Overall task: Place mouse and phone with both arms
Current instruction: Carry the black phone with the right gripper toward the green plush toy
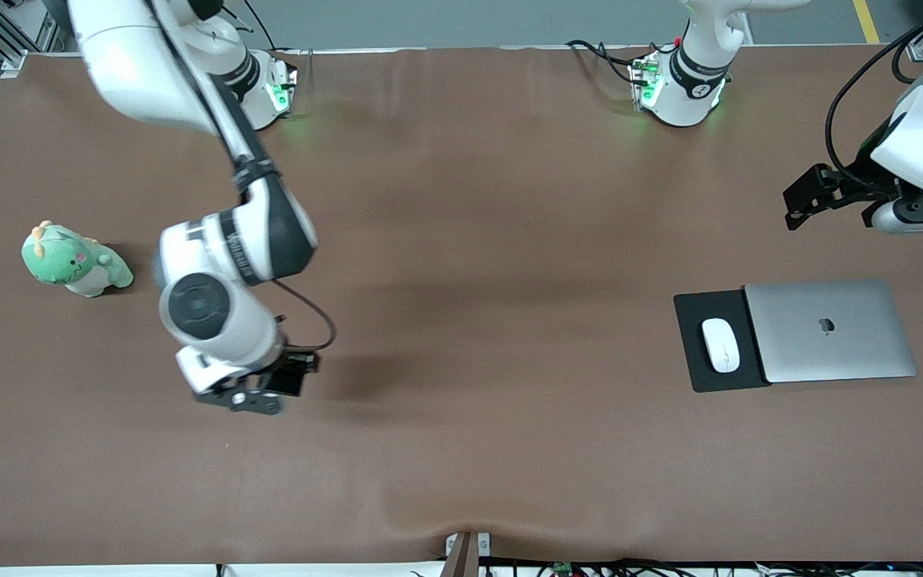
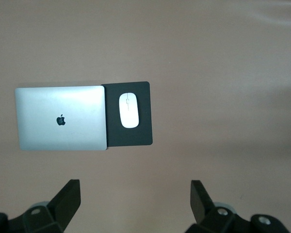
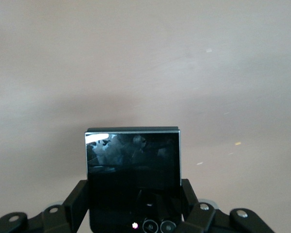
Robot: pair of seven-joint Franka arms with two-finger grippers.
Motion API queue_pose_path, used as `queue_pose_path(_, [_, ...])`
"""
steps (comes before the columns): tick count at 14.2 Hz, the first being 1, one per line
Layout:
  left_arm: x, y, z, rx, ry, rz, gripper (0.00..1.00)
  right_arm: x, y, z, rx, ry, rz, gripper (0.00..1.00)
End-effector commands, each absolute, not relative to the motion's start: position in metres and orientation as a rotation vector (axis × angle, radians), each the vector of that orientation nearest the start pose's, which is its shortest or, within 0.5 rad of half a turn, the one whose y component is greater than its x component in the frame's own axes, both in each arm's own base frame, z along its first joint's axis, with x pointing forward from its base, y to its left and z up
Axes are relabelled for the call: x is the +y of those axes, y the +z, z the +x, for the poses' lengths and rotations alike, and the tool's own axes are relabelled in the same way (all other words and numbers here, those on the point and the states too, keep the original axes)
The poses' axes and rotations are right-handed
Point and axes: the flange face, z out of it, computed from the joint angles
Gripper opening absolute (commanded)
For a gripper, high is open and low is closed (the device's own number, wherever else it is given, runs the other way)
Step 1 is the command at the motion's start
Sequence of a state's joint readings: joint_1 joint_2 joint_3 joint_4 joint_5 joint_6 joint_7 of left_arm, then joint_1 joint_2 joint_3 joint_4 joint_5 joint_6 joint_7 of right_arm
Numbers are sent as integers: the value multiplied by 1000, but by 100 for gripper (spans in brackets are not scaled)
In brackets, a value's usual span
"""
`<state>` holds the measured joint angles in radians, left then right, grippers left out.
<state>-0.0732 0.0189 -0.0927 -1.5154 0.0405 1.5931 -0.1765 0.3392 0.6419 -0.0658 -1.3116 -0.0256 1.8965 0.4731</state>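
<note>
Phone: the phone point(image 3: 133, 170), a black glossy slab, sits clamped between the fingers of the right gripper point(image 1: 269, 389), held up over bare table toward the right arm's end. The grip is on its two side edges, leaving the glossy face free, so it can likely be laid flat without the fingers getting under it.

Mouse: the mouse point(image 1: 721, 344) lies on the mouse pad point(image 1: 694, 308), lengthwise and roughly centred. It looks already placed, so that half of the task seems done.

Mouse pad: flat black sheet toward the left arm's end of the table; one edge is tucked against or just under the laptop point(image 1: 830, 330), which lies closed with its logo up.

Right gripper: shut on the phone, wrist tilted down over open table, apart from every other object.

Left gripper: the left gripper point(image 2: 136, 199) hangs with its fingers spread wide and empty, above the table near the laptop's edge that faces the bases. Its wrist camera looks down on laptop, pad and mouse; the arm appears to be waiting.

Plush toy: a green plush toy point(image 1: 75, 260) sits on the table at the right arm's end, well apart from the phone.

Table: brown cloth-covered table point(image 1: 493, 240); what remains, I judge, is setting the phone down.
</note>
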Motion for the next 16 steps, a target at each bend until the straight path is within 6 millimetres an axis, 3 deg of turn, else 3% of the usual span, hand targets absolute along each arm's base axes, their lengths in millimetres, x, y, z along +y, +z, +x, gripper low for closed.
queue_pose_path(1, [-83, 648, 550, -30, -53, -3135, 100, 147, 377, 684, 291, 84, -3151, 0])
queue_pose_path(4, [-89, 646, 541, -21, -39, -3152, 100, 94, 377, 673, 262, 97, -3148, 0])
queue_pose_path(6, [-93, 648, 538, -18, -41, -3170, 100, 43, 379, 663, 239, 130, -3149, 0])
queue_pose_path(7, [-95, 647, 539, -6, -41, -3172, 100, 26, 377, 660, 211, 140, -3149, 0])
queue_pose_path(9, [-95, 647, 540, -3, -38, -3172, 100, 11, 366, 653, 220, 179, -3146, 0])
queue_pose_path(13, [-93, 644, 543, -15, -26, -3193, 100, -45, 333, 629, 204, 198, -3142, 0])
queue_pose_path(16, [-93, 643, 544, -17, -24, -3190, 100, -45, 322, 589, 202, 186, -3142, 0])
